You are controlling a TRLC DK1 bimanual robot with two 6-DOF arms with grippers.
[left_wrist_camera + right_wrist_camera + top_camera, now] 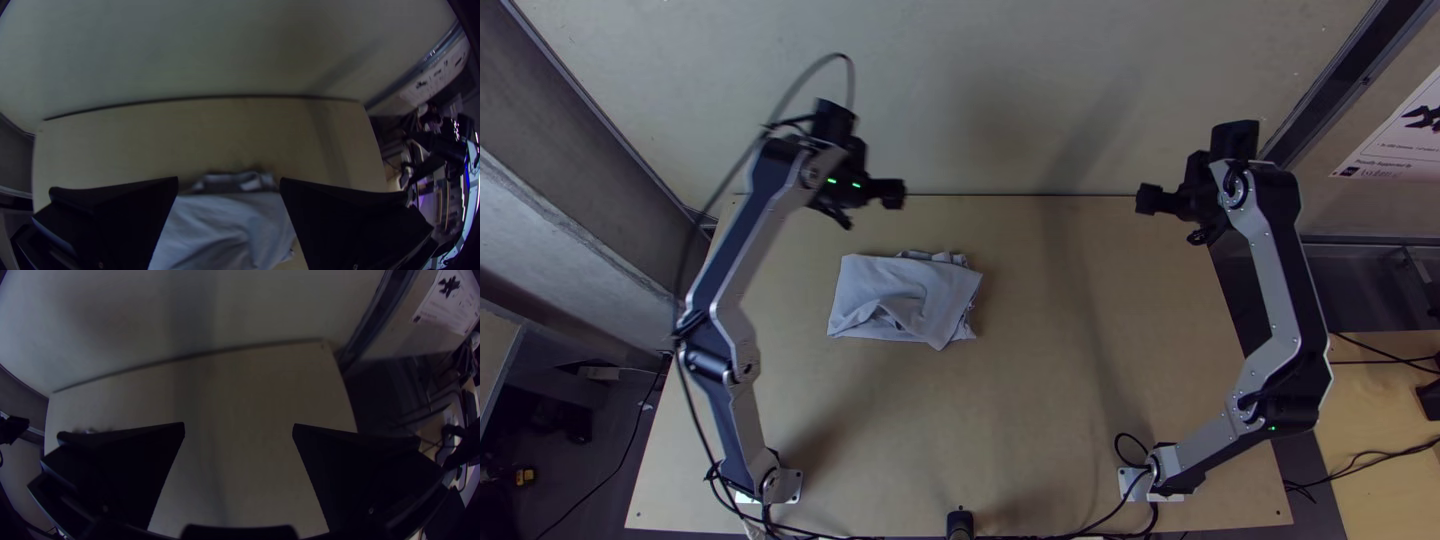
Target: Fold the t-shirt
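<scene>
Left pincer: (229,186) spread well apart, gripping nothing. Hangs over the far side of the counter (1050,430), just beyond the cloth's far edge.
Right pincer: (239,431) also wide apart, holding nothing. Hangs near the far right corner, well away from the cloth.
T-shirt: (905,298) lies flat on the counter, nearside of the left pincer and far off to the left of the right pincer. Touches neither.
Fold state: compact, roughly rectangular packet, folded over on itself. Can't count layers.
Top layer: creased mid-panel, with a slanting flap ending in a pointed corner at the near edge.
Loose bits: bunched cloth sticks out along the far edge, on the side facing the left pincer, and down the right end.
Arm placement: both held up and off the cloth, probably to avoid dragging the packet out of shape. Left probably within easy reach for a touch-up.
Progress: looks mostly folded, maybe done bar tidying. Not square yet.
Next: if squaring up, tuck the bunched edge under and smooth the top panel with light pressure.
Risk: thin, soft fabric. Likely to ruck up or unfold if pinched through only the top layer.
</scene>
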